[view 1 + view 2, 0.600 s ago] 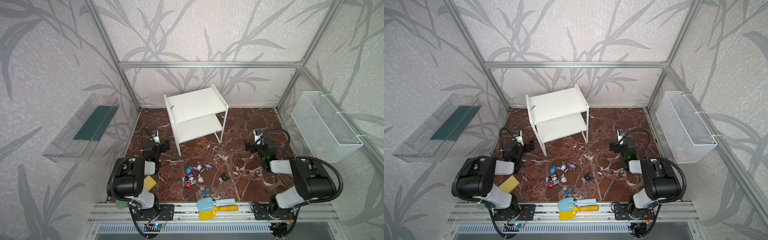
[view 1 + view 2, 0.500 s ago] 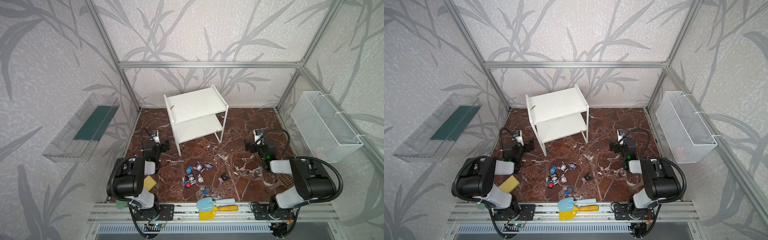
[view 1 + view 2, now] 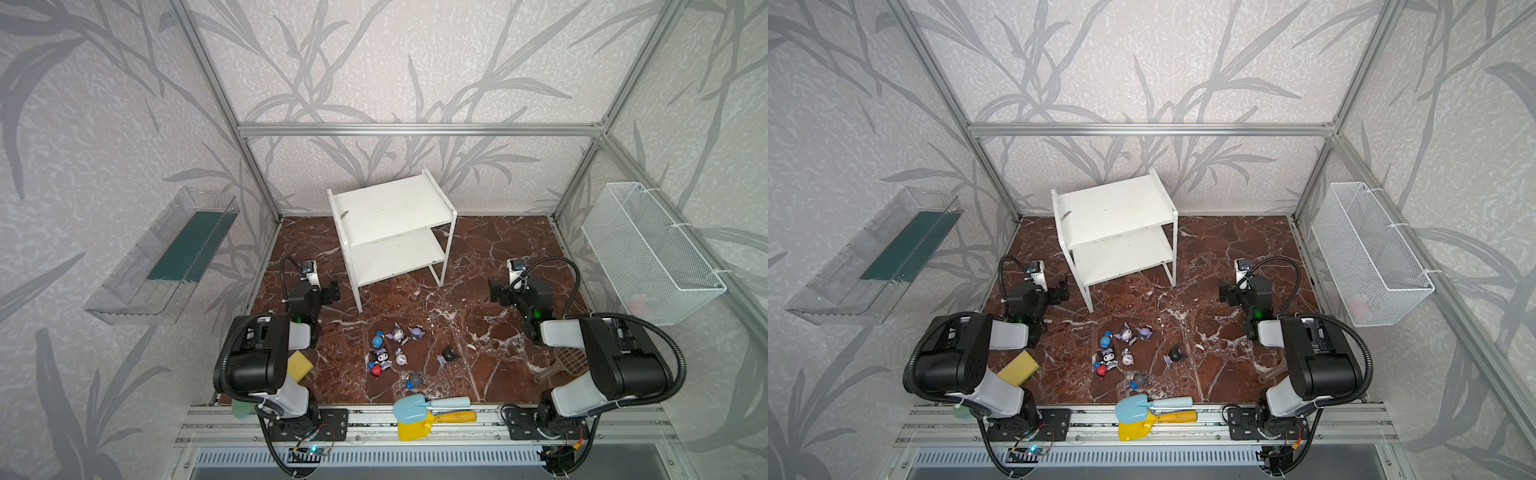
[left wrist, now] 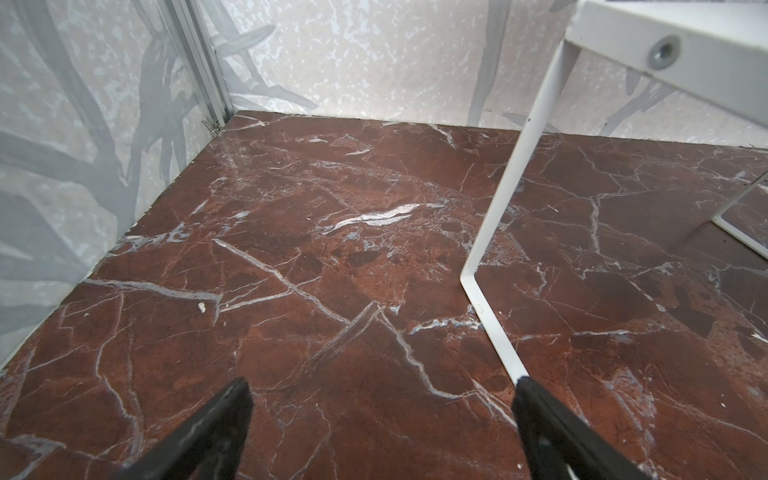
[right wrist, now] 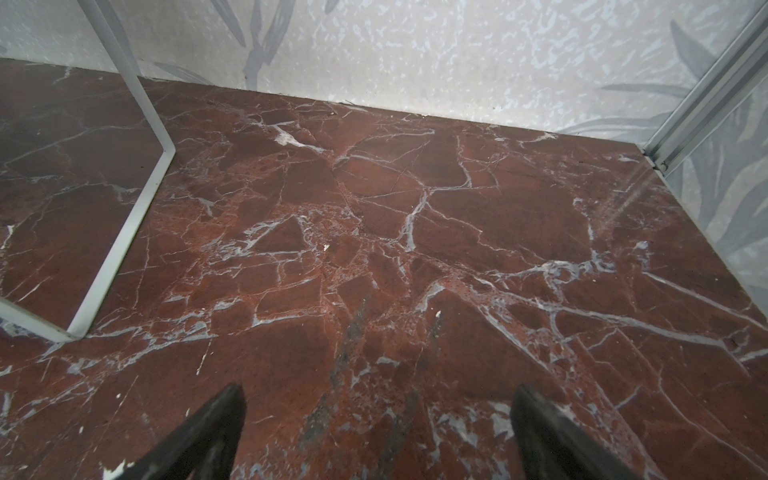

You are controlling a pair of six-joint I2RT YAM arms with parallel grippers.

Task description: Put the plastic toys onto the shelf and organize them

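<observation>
While my left pincer [image 4: 382, 382] and right pincer [image 5: 379, 388] gape empty, all figurines [image 3: 382, 358] lie by the worktop's [image 3: 478, 249] front edge, the shelf [image 3: 390, 208] unfilled.

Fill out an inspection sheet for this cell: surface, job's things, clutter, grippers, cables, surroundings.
Surface: red-brown marble-look tabletop; no spills seen.
Job's things: tiny plastic toy figurines scattered near the front middle; white two-tier shelf behind them, no toys on either board.
Clutter: yellow sponge by the left arm; blue toy shovel and yellow toy shovel together at the front edge; brown slotted scoop beside the right arm.
Grippers: left gripper open, empty, close to a shelf leg; right gripper open, empty, over bare tabletop.
Cables: black corrugated hoses loop along both arms, clear of the toys.
Surroundings: clear plastic tray on the left wall; white wire mesh basket on the right wall; leaf-patterned panels.
</observation>
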